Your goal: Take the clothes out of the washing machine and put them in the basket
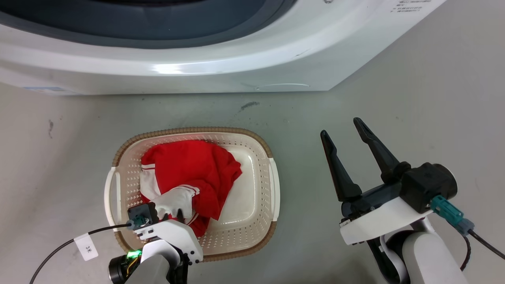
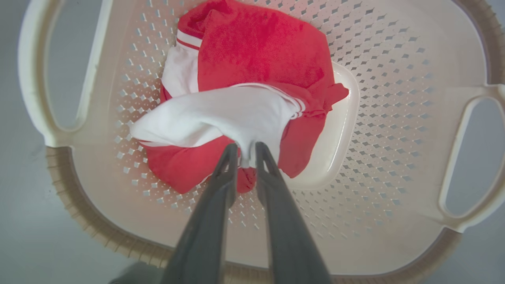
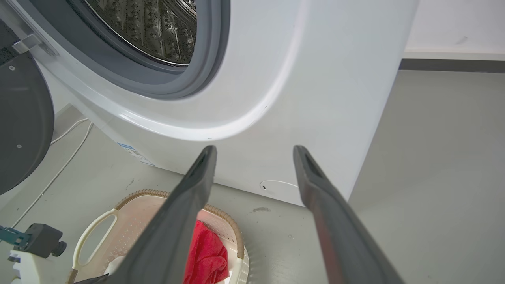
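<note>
The clothes (image 1: pixel 193 165), red with white stripes and a white part, lie bunched in the left half of the basket (image 1: pixel 189 131). My left gripper (image 1: pixel 173 215) hangs over the basket's near side, shut on the white fabric. In the left wrist view the left gripper (image 2: pixel 246 148) pinches that white fold of the clothes (image 2: pixel 256 59) above the basket (image 2: pixel 394 118) floor. My right gripper (image 1: pixel 341 127) stands open and holds nothing, to the right of the basket. The washing machine (image 1: pixel 197 67) is behind. The right gripper (image 3: pixel 254 149) faces the washing machine (image 3: pixel 315 79), its steel drum (image 3: pixel 158 27) showing, with the basket (image 3: pixel 138 193) and clothes (image 3: pixel 207 252) below.
The machine's dark round door (image 3: pixel 19 118) hangs open at the left. A white cord (image 3: pixel 59 165) runs over the floor beneath it. A black cable with a white tag (image 1: pixel 86 246) trails from my left wrist. Bare grey floor (image 1: pixel 434 98) lies right of the machine.
</note>
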Controlling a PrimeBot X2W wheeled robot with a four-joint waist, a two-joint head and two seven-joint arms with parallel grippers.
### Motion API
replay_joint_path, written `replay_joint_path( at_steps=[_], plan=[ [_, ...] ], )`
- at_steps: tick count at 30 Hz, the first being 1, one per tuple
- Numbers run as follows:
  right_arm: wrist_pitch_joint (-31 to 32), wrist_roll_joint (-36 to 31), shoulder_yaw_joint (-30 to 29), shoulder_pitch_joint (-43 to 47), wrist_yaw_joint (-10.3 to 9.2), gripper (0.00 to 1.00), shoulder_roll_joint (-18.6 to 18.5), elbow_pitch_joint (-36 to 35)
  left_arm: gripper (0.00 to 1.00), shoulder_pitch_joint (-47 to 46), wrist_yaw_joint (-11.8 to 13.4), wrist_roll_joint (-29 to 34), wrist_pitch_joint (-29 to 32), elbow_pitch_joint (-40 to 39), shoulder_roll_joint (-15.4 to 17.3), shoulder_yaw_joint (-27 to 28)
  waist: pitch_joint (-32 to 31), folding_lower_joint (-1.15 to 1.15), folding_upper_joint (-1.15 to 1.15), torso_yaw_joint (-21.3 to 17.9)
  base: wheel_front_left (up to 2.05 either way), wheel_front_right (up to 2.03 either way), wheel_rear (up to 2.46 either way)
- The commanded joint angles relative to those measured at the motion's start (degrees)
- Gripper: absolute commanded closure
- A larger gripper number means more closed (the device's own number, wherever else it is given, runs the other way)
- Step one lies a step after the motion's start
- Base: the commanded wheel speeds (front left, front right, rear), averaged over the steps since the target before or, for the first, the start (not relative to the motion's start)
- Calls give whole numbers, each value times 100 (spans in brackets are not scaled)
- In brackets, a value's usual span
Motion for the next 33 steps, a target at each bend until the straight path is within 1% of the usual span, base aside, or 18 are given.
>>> replay_joint_path(
  at_steps=[1,3,8,13,18,23,25,33],
  plan=[
    [-19,8,-8,-93,-3,0,0,37,0,-83,30,40,-25,-44,-1,7,-86,-2,0,37,0,0,0],
    [-45,32,5,-86,-2,0,0,127,0,5,24,90,-20,-106,-1,44,-272,-2,0,60,0,0,0],
    [-138,153,30,108,-2,0,-1,375,0,384,35,302,-20,-460,14,379,-1060,-2,0,54,0,0,0],
    [-178,175,-83,319,-3,0,0,481,0,858,-39,761,-20,-1218,91,789,-1849,-2,0,50,0,0,0],
    [-95,-48,-321,608,-3,0,0,498,0,1252,-152,1265,-20,-2010,89,1196,-2448,-2,0,90,0,0,0],
    [-8,-262,-483,825,-3,0,0,368,0,1547,-208,1755,-21,-2973,72,1594,-2757,-2,0,90,0,0,0],
    [6,-305,-536,891,-3,0,0,320,0,1653,-271,1976,-21,-3409,63,1704,-2867,-2,0,100,0,0,0],
    [-18,-466,-832,1146,-3,0,0,181,0,1985,-427,2726,-20,-5011,39,1659,-3207,-2,0,136,0,0,0]
  ],
)
